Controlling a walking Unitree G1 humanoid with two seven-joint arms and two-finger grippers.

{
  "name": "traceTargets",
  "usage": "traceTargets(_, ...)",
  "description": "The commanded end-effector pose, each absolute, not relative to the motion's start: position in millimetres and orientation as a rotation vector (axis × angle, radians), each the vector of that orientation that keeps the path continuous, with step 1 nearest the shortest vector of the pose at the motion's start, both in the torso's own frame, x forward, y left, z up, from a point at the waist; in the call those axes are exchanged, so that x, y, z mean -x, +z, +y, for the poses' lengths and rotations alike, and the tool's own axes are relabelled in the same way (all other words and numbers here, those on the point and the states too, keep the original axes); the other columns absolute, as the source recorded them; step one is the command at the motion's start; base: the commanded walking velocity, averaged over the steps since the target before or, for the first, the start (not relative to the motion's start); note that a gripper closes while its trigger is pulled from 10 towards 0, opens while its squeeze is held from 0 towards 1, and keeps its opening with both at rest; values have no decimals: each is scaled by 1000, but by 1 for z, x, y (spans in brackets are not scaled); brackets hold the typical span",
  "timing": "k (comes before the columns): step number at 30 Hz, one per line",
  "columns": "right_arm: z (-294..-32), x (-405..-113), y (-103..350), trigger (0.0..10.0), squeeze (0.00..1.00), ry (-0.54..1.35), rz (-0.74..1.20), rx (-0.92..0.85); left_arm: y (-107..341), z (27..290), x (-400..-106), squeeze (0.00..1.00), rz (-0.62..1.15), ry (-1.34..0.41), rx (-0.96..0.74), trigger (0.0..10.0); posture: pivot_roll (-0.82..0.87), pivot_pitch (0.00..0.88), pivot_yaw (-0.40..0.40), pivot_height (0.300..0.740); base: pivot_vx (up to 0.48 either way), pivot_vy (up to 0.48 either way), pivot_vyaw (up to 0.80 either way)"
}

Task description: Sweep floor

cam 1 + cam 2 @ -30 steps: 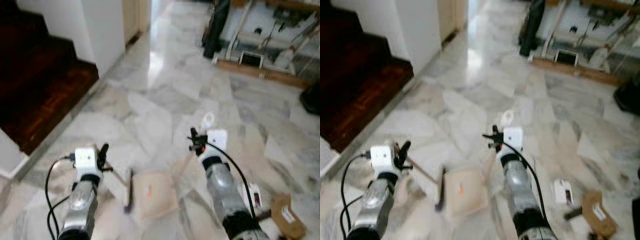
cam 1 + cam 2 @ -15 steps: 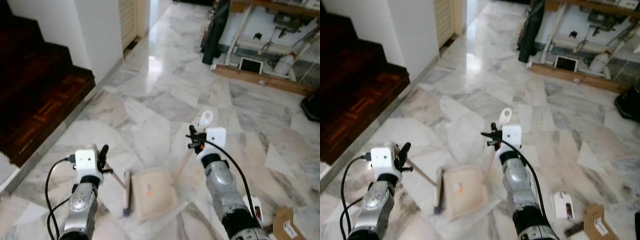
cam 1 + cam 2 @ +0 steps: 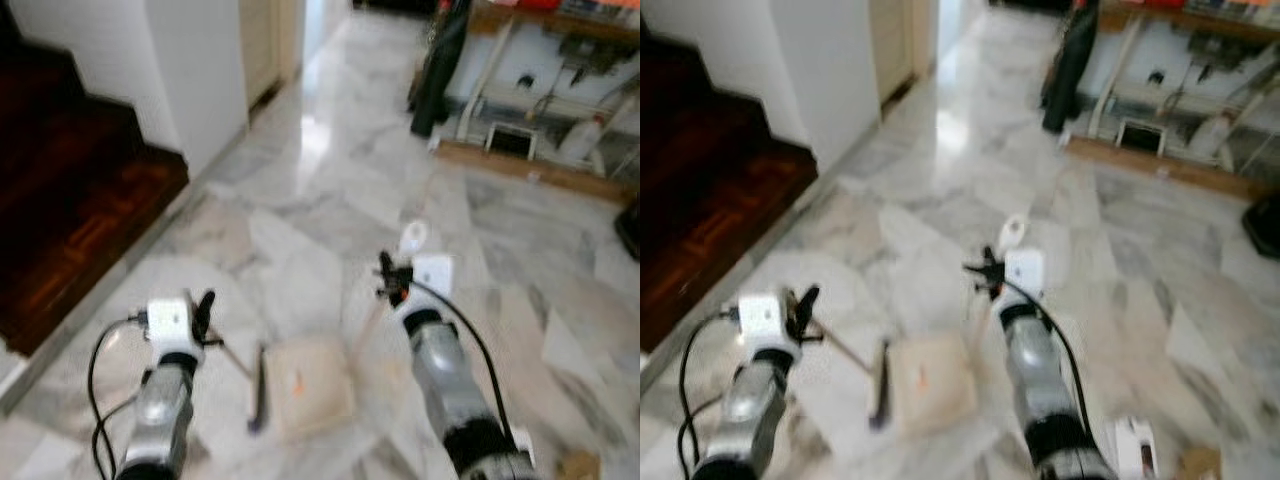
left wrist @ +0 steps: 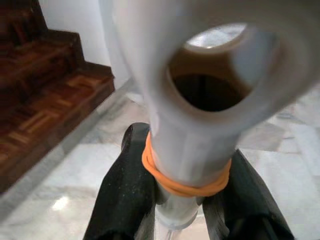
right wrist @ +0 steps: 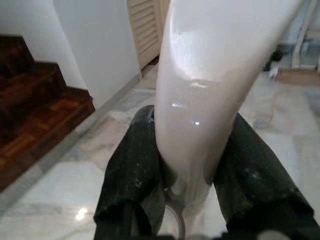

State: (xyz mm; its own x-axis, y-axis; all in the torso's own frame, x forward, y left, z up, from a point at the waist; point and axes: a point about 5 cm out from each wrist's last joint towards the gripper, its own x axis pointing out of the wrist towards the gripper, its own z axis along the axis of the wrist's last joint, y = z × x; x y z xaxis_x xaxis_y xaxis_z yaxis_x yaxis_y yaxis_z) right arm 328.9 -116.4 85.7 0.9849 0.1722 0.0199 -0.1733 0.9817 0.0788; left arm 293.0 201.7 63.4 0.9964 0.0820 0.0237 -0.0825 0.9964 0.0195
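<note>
My two head cameras look forward and down over the marble floor [image 3: 330, 200]. Each wrist camera sits close behind its fingers [image 4: 125, 200], facing the stairs [image 5: 35, 120].

— How do the arms stand?
— Both silver arms reach forward and down. The left gripper [image 3: 206, 305] sits low on the robot's left, a black cable looping off its wrist. The right gripper [image 3: 386, 275] is held farther forward and a bit higher, its own cable trailing back along the forearm.
— And the fingers?
— On the left, the black fingers [image 4: 127, 195] press against both sides of a pale handle [image 4: 195, 145]. On the right, the fingers [image 5: 135, 170] clamp a white handle [image 5: 200, 100] the same way.
</note>
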Motion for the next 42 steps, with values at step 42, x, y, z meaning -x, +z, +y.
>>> traceTargets(42, -124, -332, 90, 10000, 0, 147, -45, -74, 70, 192, -297, 0, -61, 46, -21, 10000, 3, 74, -8, 740, 364, 0, 0)
